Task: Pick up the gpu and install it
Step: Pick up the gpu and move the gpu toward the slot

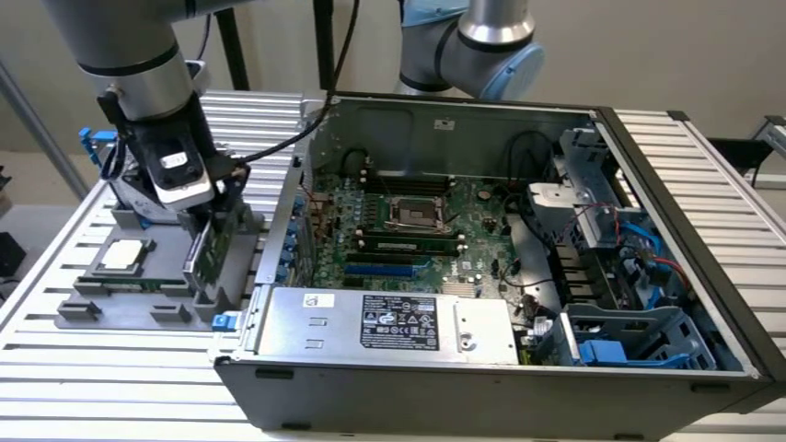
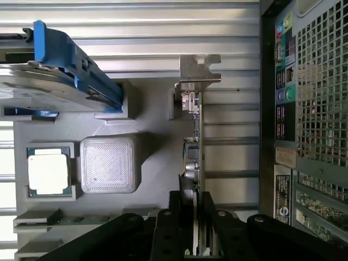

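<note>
Wrist view: tool [image 2: 194,218] sits right over the gpu [image 2: 194,103]. The card stands on edge in the gray holder [image 2: 157,142], long axis in line with the tool's gap. It's clamped.

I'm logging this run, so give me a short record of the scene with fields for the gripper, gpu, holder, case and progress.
gripper: lowered onto the top edge of the gpu
gpu: standing on edge in the gray holder, outside the case
holder: on the table, to the exterior view's left of the case; also carries the cpu and hard drive
case: open, motherboard exposed
progress: gpu not yet installed
</note>
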You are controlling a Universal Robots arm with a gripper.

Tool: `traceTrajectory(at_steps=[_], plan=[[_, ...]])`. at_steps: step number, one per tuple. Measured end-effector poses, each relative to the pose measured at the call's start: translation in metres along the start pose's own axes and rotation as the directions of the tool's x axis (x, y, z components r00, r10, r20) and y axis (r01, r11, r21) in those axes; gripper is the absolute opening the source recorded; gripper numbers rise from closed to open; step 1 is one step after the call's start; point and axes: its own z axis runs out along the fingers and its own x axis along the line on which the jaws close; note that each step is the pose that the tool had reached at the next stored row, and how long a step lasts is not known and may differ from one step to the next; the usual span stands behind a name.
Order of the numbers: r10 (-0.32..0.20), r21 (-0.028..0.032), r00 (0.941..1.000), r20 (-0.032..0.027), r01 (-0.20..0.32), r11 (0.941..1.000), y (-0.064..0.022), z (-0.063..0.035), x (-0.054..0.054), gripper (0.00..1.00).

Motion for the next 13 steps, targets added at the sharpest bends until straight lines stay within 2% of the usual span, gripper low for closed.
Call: traceTrajectory(at_steps=[8,13], plan=[[0.000,-0.0001,1.0000,-0.0001,0.000,1.0000,0.0017,-0.0363,-0.002,0.27],[-0.003,-0.0001,1.0000,-0.0002,0.003,1.0000,0.0030,-0.0587,-0.007,0.27]])
